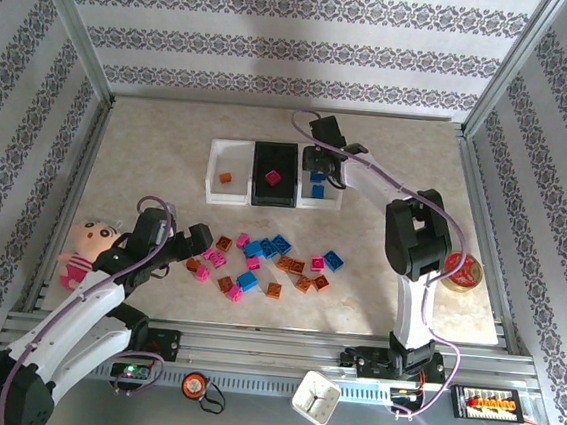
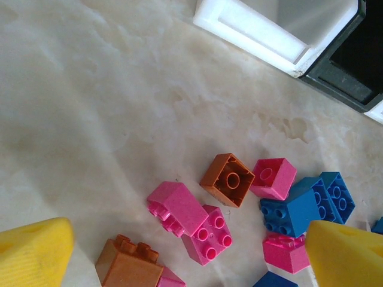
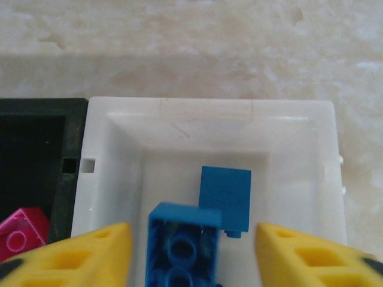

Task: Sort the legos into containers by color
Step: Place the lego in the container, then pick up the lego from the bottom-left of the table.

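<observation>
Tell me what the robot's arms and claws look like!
The left arm and right arm are white tubes with chunky black joints. A thin purple cable loops along each. The left claw and right claw each have two wedge-shaped yellow fingers.

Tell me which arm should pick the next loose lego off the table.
Left. The left end effector hangs open just above the loose legos; the right end effector is away over the right white container.
</observation>
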Robot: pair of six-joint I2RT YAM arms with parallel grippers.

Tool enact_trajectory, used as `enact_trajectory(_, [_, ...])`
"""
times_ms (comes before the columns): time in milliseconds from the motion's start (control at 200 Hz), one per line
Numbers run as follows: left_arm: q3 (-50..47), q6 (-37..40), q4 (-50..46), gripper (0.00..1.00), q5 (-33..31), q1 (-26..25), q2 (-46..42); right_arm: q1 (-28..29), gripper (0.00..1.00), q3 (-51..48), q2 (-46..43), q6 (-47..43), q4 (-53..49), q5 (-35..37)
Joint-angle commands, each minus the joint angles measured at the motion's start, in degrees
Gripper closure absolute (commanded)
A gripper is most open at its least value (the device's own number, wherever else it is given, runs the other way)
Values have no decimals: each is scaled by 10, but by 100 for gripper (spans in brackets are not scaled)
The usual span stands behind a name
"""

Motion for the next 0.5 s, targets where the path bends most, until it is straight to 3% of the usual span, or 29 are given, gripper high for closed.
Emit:
enact_trajectory(0, [5,0,-27,10,0,2,5,3,38,8,-15,-3,-17,2])
enact_trajectory(145, [7,12,-37,24,14,1,39,10,37,-67,-72,15,16,-13])
enact_trajectory(270, [11,14,-65,22,3,-16,59,12,37,-133,-114,35,41,-26])
enact_trajectory(495, [6,5,-92,25,-71,-102,72,12,38,-196,-147,54,65,-38])
